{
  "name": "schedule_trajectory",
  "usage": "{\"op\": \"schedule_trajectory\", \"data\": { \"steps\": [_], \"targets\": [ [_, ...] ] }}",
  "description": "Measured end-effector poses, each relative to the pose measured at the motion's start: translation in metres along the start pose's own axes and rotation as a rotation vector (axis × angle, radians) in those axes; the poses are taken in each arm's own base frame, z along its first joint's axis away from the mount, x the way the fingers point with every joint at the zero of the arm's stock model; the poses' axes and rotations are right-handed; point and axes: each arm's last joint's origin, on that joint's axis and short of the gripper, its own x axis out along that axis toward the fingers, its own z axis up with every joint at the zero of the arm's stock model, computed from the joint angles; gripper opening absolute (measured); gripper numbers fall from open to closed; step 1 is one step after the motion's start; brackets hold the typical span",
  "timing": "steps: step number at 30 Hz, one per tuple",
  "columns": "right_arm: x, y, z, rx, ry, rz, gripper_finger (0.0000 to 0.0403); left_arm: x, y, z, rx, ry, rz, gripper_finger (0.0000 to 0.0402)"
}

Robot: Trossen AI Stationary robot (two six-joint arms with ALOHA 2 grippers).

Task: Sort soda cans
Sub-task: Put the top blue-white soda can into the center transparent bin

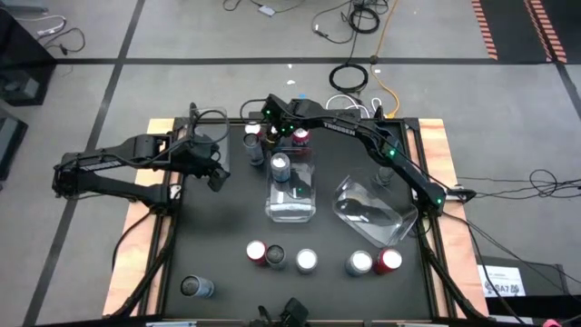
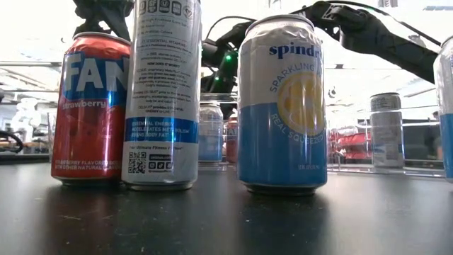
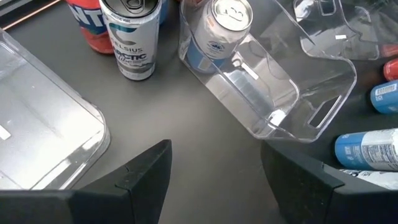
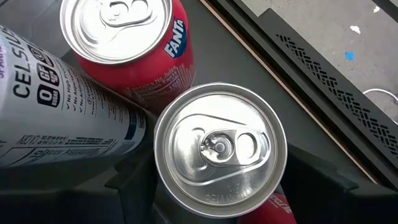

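Observation:
My right gripper [image 4: 221,177] [image 1: 292,133] is at the table's far middle, shut on a blue soda can [image 4: 219,149] [image 1: 300,138]. Beside it stand a red Fanta can [image 4: 124,37] and a white Celsius can [image 4: 56,124]. My left gripper [image 3: 214,171] [image 1: 216,177] hovers open over bare table between two clear bins and touches nothing. A blue-silver can [image 3: 214,34] [image 1: 280,165] stands inside the middle bin [image 1: 292,202]. Several more cans stand near the table's near edge, among them a red Fanta [image 2: 92,106], a tall Celsius [image 2: 161,92] and a Spindrift can [image 2: 283,106]. My right gripper has the blue can by its upper wall, just under the silvery top [image 4: 219,149], pinched between the two fingers [image 4: 134,180]. The fingers come from above, pointing down, one on each side. The can is upright. Its base is hidden, so I cannot tell whether it is lifted.
A clear bin [image 3: 43,118] lies by the left gripper and a tilted clear bin [image 1: 370,211] sits right of centre. A can lies on its side at the near left corner [image 1: 195,287]. The table's far rail [image 4: 292,68] runs close behind the held can.

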Motion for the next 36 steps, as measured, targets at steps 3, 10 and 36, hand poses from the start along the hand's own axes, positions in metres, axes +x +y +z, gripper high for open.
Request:
{"op": "schedule_trajectory", "data": {
  "steps": [3, 10, 36],
  "targets": [
    [-0.004, 0.001, 0.0, -0.001, 0.002, 0.002, 0.0271, 0.0, 0.0, 0.0, 0.0, 0.001, -0.001, 0.0258],
    [-0.028, 0.001, 0.005, 0.001, -0.036, 0.016, 0.0273, 0.0, 0.0, 0.0, 0.0, 0.002, -0.003, 0.0258],
    [-0.182, 0.02, -0.009, -0.015, -0.117, 0.083, 0.0279, 0.0, 0.0, 0.0, 0.009, -0.007, 0.002, 0.0258]
  ]
}}
